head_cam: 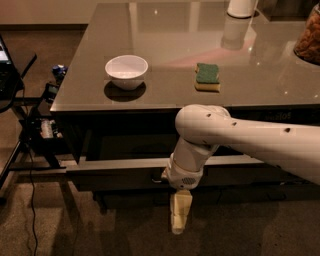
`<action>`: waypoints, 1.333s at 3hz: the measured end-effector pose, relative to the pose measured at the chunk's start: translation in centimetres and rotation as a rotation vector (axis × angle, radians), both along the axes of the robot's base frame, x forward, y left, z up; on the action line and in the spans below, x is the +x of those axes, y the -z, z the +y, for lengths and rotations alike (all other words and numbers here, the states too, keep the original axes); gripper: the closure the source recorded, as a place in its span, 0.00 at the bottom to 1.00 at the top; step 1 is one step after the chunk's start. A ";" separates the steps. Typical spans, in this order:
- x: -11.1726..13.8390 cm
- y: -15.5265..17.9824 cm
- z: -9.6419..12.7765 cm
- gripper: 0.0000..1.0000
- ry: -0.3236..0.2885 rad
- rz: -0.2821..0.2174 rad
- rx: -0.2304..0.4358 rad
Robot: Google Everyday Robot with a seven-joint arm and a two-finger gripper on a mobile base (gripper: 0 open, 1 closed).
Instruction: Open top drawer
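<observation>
Cream and pointing down at a slant, the gripper (180, 220) hangs below the drawer's front edge, just right of the handle (157, 176). We see its fingers (180, 207) as one tapering wedge, though they are wide open, with nothing in their hold, clear of the handle. The white arm (250, 140) comes in from the right, bends at a rounded joint under the table's edge and crosses in front of the drawer. The top drawer (115, 177) sits under the table (165, 95) and stands pulled out a little way: its pale upper rim shows as a light strip running left to right, with the dark front below it and a dark gap behind it. On the glossy grey tabletop a white bowl (126, 70) stands near the front left, and a green sponge (207, 76) with a yellow underside lies well to its right. A white container (241, 7) stands at the far edge, cut off by the top of the view. To the left of the table we see a dark stand (42, 127) with a cable (31, 200) trailing over the carpet.
</observation>
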State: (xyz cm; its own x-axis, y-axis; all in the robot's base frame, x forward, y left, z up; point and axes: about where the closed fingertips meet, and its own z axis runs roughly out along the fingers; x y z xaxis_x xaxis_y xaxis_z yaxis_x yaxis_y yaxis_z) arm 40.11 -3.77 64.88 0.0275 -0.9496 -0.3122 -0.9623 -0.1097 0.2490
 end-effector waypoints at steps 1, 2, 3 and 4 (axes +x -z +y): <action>0.4 1.4 0.4 0.00 -0.007 0.027 0.001; -0.1 2.7 0.7 0.00 -0.025 0.060 -0.004; -1.7 3.0 0.3 0.00 -0.048 0.099 -0.019; -3.8 2.2 -0.2 0.00 -0.075 0.128 -0.016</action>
State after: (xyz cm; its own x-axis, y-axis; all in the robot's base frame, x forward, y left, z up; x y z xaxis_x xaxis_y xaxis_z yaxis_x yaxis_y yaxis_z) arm 36.27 -3.98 62.72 0.0595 -0.9514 -0.3023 -0.9116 -0.1751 0.3718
